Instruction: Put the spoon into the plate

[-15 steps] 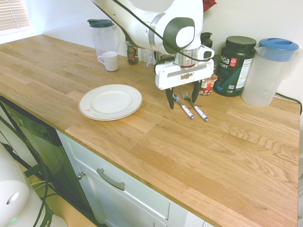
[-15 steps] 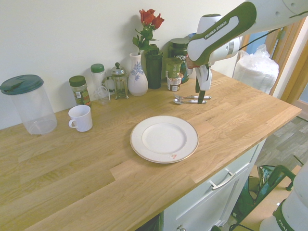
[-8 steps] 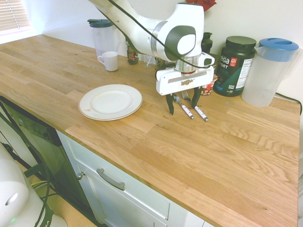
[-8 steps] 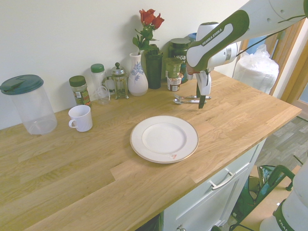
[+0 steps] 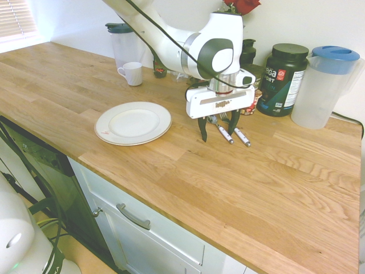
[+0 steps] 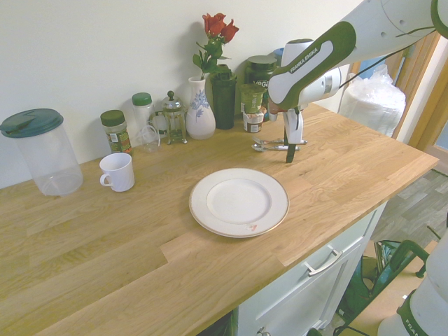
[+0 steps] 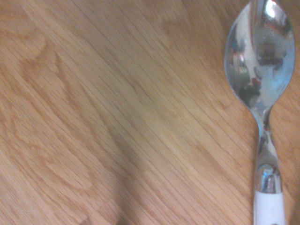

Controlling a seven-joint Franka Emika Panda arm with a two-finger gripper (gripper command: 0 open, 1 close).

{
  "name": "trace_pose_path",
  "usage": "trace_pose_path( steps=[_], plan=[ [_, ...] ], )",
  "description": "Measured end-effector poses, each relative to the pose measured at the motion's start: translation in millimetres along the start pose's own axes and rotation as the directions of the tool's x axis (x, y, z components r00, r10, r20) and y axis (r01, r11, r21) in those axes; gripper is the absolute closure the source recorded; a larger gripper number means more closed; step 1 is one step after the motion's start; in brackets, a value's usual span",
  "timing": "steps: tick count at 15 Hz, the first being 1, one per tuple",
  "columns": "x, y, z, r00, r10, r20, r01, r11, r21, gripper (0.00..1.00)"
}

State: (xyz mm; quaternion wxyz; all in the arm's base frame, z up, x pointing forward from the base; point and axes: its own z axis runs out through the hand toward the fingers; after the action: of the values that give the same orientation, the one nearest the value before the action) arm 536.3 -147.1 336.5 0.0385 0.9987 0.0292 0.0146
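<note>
While the spoon (image 5: 221,129) lies flat on the wooden counter (image 5: 239,182), nothing of the task is finished yet, as we read it. We see it beside the matching fork (image 5: 239,135), both near the dark tub (image 5: 282,80) and the jars at the back wall, and well apart from the plate (image 5: 133,123), which sits bare toward the counter's front edge.

Our gripper (image 5: 217,125) hangs low over the cutlery with its fingers spread apart, one dark finger on either side of the spoon's handle, and it holds nothing. From the second exterior view we cannot tell whether the fingertips touch the wood. Close up, the wrist camera shows the spoon's shiny bowl (image 7: 260,65) and the start of its white handle resting on the grain, untouched.

So we judge that the approach is about done and everything else is left: closing on the handle, lifting it, carrying it across to the plate and setting it down inside the rim. With the fork so near, we think the grasp needs care to take the spoon alone.
</note>
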Motion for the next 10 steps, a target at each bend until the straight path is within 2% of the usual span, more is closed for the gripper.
trace_pose_path(
  steps=[10],
  plan=[
    [0.6,-3.8,0.6,1.000,0.015,0.005,-0.015,1.000,-0.001,1.00]
  ],
)
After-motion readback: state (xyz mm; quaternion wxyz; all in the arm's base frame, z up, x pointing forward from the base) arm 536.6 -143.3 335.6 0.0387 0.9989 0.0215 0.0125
